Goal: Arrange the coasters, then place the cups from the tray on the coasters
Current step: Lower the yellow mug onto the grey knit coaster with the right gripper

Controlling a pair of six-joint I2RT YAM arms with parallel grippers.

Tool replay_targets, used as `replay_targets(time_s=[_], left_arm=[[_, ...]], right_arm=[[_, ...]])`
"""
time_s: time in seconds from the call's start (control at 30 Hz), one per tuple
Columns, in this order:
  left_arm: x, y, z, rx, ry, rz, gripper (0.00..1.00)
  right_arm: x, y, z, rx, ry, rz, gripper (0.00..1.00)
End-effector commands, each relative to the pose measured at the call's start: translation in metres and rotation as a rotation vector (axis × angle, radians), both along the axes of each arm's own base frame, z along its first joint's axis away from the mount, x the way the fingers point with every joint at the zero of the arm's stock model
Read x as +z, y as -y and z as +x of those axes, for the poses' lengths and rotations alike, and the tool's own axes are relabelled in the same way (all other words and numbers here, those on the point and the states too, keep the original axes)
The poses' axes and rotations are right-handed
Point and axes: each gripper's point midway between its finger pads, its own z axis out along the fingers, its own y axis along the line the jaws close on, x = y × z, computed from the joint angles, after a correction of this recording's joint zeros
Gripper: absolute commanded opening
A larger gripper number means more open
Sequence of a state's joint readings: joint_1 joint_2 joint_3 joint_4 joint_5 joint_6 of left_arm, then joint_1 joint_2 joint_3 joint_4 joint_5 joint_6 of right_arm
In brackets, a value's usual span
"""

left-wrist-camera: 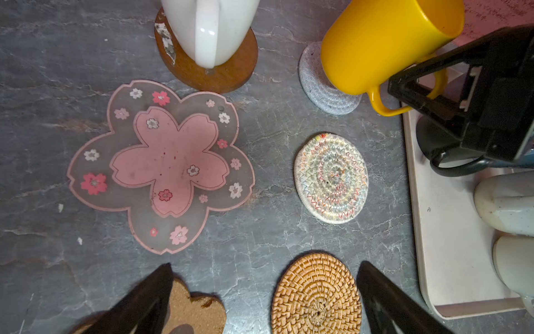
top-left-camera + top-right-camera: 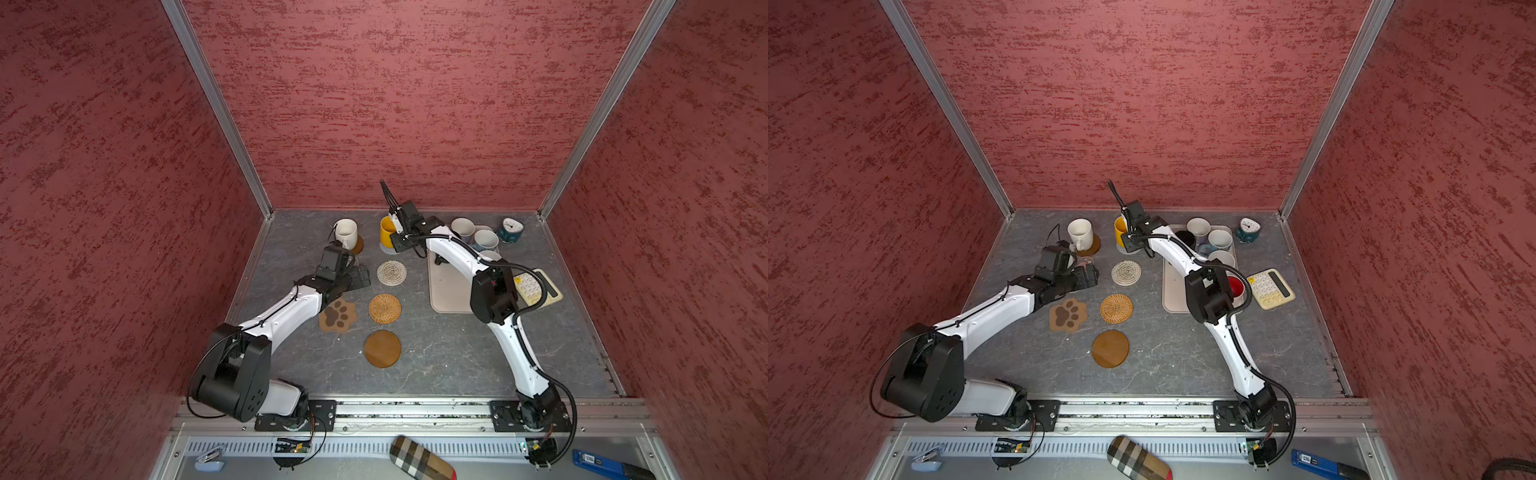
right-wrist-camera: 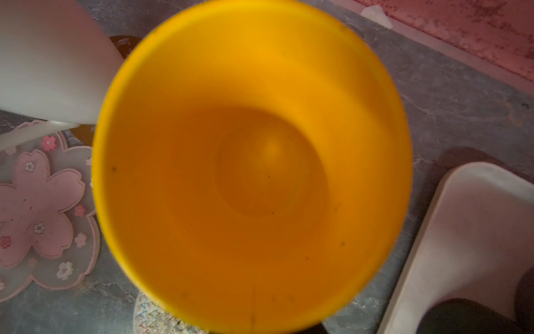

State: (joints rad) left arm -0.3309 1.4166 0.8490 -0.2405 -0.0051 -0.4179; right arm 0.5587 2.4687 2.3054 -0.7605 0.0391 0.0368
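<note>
Yellow mug (image 3: pixel 251 162) on grey coaster (image 1: pixel 320 86), our right hand (image 1: pixel 398 95) clenched on its handle; our left hand (image 1: pixel 264 274) hovers released.

1. Glossy white moulded shells on left arm (image 2: pixel 286 311), black joints between.
2. Big black rounded shoulder housing (image 2: pixel 237 382) at 7 o'clock in both top views; small round holes on face.
3. Thin black cable (image 2: pixel 278 307) clipped along that white shell; loose loop beside housing.
4. Same white shells on right arm (image 2: pixel 515 349); boxy black elbow housing (image 2: pixel 494 295) at 3 o'clock.
5. Thick ribbed black hose (image 2: pixel 574 415) along right arm, down to 5 o'clock.
6. Flat black base plates (image 2: pixel 320 411), silver screws, at 6 o'clock.
7. Small circuit board (image 2: pixel 291 448) with wires under left base.
8. Black matte tapered left gripper fingers (image 1: pixel 138 300).
</note>
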Motion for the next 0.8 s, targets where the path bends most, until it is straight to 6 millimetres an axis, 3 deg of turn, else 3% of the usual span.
replay_targets(time_s=[0.0, 0.27, 0.73, 0.77], left_arm=[[0.009, -0.001, 0.011, 0.008, 0.038, -0.004, 1.0], [0.008, -0.001, 0.01, -0.001, 0.035, 0.005, 1.0], [0.006, -0.001, 0.01, -0.005, 0.028, 0.007, 1.0], [0.006, -0.001, 0.011, -0.005, 0.029, 0.007, 1.0]], right_arm=[[0.026, -0.001, 0.017, 0.005, 0.087, 0.016, 0.0], [0.013, 0.0, 0.025, -0.007, 0.086, 0.018, 0.0], [0.016, 0.0, 0.029, -0.013, 0.101, 0.025, 0.0], [0.015, 0.0, 0.029, -0.013, 0.099, 0.025, 0.04]])
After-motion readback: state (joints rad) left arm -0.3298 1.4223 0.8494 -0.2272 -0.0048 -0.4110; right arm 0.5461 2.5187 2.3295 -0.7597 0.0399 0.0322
